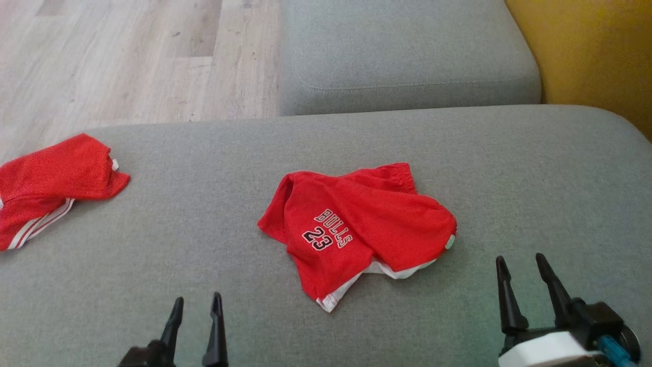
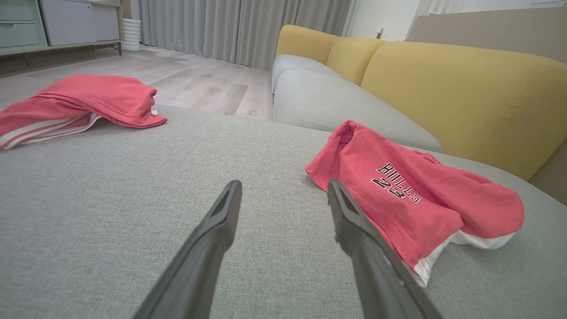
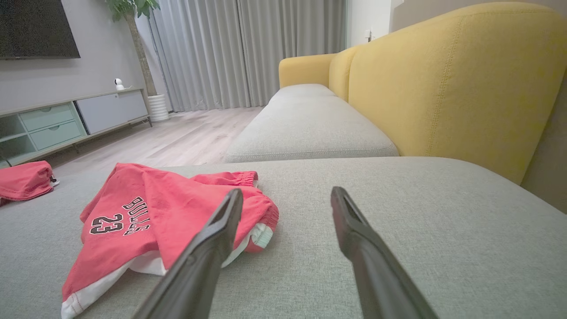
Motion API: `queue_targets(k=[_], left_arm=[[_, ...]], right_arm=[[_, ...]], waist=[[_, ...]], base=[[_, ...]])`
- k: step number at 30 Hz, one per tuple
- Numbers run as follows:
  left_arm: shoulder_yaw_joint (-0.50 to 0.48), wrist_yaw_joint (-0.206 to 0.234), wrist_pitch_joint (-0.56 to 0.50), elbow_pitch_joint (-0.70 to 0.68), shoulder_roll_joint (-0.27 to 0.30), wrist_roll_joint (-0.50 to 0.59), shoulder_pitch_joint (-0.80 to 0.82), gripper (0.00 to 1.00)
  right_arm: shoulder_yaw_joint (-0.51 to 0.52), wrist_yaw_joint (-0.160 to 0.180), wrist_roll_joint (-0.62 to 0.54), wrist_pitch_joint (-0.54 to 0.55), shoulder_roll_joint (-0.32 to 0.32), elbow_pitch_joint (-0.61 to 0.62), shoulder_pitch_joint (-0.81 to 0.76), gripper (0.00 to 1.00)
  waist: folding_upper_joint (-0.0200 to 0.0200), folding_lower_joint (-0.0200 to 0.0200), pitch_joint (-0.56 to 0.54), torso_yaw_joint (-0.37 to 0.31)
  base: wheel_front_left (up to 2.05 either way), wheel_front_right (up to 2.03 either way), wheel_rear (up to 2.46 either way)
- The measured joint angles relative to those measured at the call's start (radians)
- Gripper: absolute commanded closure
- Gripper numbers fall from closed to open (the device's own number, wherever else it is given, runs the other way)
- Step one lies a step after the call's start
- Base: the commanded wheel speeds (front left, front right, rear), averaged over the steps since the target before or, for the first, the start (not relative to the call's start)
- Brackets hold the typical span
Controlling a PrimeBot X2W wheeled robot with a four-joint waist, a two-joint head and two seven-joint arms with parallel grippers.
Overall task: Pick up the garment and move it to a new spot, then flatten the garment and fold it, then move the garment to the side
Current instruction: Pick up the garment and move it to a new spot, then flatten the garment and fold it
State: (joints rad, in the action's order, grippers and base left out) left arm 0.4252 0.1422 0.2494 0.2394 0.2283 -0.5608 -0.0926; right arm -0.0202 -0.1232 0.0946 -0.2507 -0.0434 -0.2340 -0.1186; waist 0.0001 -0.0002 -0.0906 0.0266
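Observation:
The garment (image 1: 356, 229) is a pair of red shorts printed "BULLS 23" with white trim, lying crumpled in the middle of the grey sofa cushion (image 1: 204, 204). It also appears in the left wrist view (image 2: 412, 199) and the right wrist view (image 3: 155, 212). My left gripper (image 1: 197, 300) stands open near the front edge, to the garment's lower left, with nothing between its fingers. Open and empty too, my right gripper (image 1: 520, 260) sits to the garment's lower right. Neither touches the cloth.
A second red garment (image 1: 46, 188) with white stripes lies at the cushion's left edge. Beyond the cushion are another grey seat (image 1: 407, 51), a yellow backrest (image 1: 596, 56) at the right, and wood floor (image 1: 127, 56) at the back left.

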Motion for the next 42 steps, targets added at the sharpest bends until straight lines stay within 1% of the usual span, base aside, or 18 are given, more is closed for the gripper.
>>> queue_targets(k=[5,15,28,36,39,42], left_arm=[[-0.011,-0.002,0.000,-0.027,-0.020,0.033,-0.038,0.00],[-0.037,-0.019,0.000,-0.030,-0.035,0.055,-0.053,0.00],[-0.039,-0.021,0.000,-0.030,-0.044,0.069,-0.053,0.00],[-0.036,-0.020,0.000,-0.029,-0.046,0.079,-0.051,0.00],[-0.007,-0.036,-0.002,-0.024,-0.054,0.086,-0.045,0.00],[0.047,-0.070,-0.016,-0.001,-0.077,0.099,-0.021,0.00]], right_arm=[[0.007,0.000,0.012,0.000,0.000,0.007,-0.019,0.00],[0.016,0.000,0.021,0.000,0.000,0.006,-0.019,0.00],[0.022,0.000,0.021,0.000,0.000,-0.001,-0.019,0.00],[0.022,0.000,0.019,0.000,0.000,-0.001,-0.016,0.00],[0.022,0.000,0.017,0.000,0.000,-0.001,-0.014,0.00],[0.021,0.000,0.006,0.000,0.000,0.000,-0.012,0.00]], waist=[[-0.0001,0.0001,-0.010,0.005],[-0.0001,0.0001,-0.025,0.020],[0.0000,0.0002,-0.014,0.023],[0.0000,0.0002,0.002,0.014],[0.0000,0.0002,0.015,0.008],[0.0000,0.0002,0.031,-0.003]], base=[[0.00,0.00,0.00],[0.00,0.00,0.00],[0.00,0.00,0.00],[0.00,0.00,0.00],[0.00,0.00,0.00],[0.00,0.00,0.00]])
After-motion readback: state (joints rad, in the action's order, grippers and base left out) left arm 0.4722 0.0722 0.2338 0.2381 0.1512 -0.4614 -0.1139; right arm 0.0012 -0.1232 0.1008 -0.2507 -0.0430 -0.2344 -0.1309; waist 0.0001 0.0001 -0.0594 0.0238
